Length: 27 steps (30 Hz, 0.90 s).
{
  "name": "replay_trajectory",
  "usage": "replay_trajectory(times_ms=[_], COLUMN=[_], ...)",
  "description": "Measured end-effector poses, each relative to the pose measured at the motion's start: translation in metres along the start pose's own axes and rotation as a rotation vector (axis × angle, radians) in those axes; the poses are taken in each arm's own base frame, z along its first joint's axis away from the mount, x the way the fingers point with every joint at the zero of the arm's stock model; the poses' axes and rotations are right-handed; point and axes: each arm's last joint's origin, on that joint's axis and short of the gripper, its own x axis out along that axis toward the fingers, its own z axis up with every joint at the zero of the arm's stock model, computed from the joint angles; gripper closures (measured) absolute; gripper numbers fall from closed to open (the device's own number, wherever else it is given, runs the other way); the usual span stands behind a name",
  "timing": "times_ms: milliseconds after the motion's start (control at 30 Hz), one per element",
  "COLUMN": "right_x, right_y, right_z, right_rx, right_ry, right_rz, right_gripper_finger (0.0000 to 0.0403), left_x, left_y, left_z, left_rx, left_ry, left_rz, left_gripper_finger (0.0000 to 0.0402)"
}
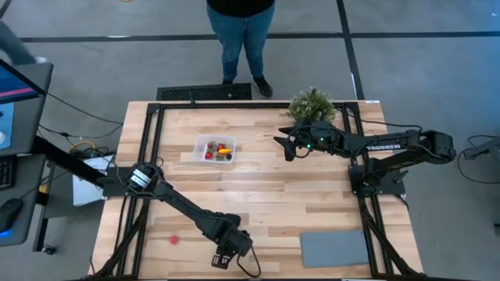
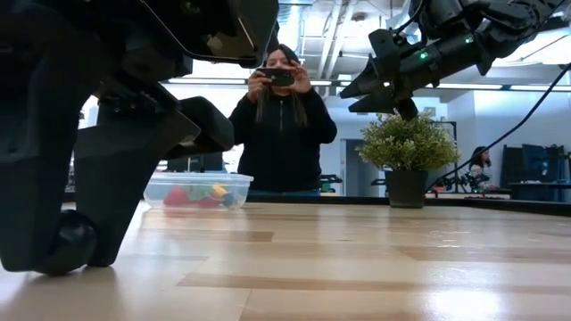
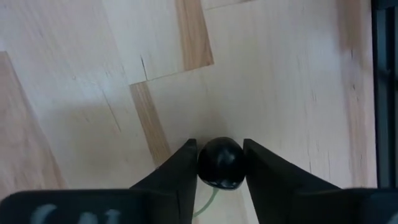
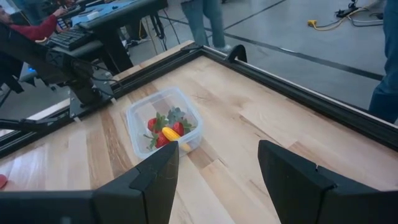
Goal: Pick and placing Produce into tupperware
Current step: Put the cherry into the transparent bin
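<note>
Left end effector (image 3: pixel 221 171) pinches a dark berry (image 3: pixel 221 163) low at the desk's (image 1: pixel 266 195) near edge; right end effector (image 4: pixel 217 168) hovers spread beside the plant (image 1: pixel 312 104); the tupperware (image 1: pixel 215 149) holds produce (image 1: pixel 218 151)

Right wrist view: open fingers over the table, tupperware ahead

The right gripper (image 4: pixel 217 177) hung with its two dark fingers (image 4: pixel 155 177) spread apart above the wooden table (image 4: pixel 261 118). Beyond them, at about eleven o'clock, the clear tupperware (image 4: pixel 138 118) sat on the wood holding red pieces, a yellow piece (image 4: pixel 169 134) and green bits. A person's legs (image 4: pixel 208 22) stood past the table's black frame (image 4: pixel 298 93) at twelve o'clock.
</note>
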Motion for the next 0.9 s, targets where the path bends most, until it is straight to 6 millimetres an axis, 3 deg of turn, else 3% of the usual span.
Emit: replay_trajectory(times_ms=[100, 400, 600, 900], right_x=[0.000, 0.000, 0.000, 0.000], right_y=[0.000, 0.000, 0.000, 0.000], right_z=[0.000, 0.000, 0.000, 0.000], right_rx=[-0.001, -0.007, -0.007, -0.007], right_ry=[0.000, 0.000, 0.000, -0.001], right_rz=[0.000, 0.000, -0.001, -0.002], right_gripper_finger=[0.0159, 0.0159, 0.0159, 0.0159], left_x=[0.000, 0.000, -0.001, -0.012], left_y=[0.001, 0.003, 0.007, 0.020], left_z=[0.000, 0.001, 0.002, -0.004], left_rx=[-0.003, -0.009, -0.021, -0.024], left_ry=[0.002, 0.005, 0.010, 0.079], left_rz=[-0.005, -0.007, -0.016, 0.003], left_gripper_finger=[0.0312, 0.0293, 0.0313, 0.0304])
